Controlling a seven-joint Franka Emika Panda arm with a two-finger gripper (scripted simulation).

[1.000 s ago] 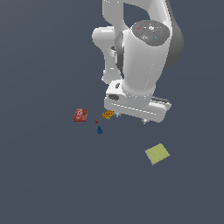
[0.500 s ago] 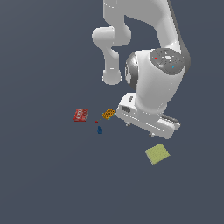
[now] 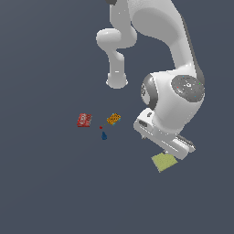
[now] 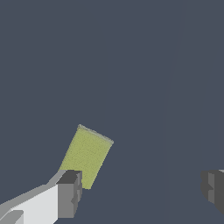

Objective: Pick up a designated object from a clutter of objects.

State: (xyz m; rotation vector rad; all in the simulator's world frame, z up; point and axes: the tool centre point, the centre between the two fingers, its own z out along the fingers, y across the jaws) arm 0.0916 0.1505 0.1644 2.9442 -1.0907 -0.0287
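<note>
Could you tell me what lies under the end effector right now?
The yellow-green slab lies flat on the dark floor below the open end effector, nearer one finger. In the exterior view the hand covers the slab's far edge.

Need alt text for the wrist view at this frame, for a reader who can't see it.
An open gripper hangs over a flat yellow-green oblong slab on a plain dark grey floor. The slab sits off-centre, beside one dark fingertip, not between the two.

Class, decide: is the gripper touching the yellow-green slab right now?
Cannot tell. In the wrist view, one finger overlaps the yellow-green slab's corner without showing height; the exterior view shows the gripper above the slab's edge, but not whether they touch.
</note>
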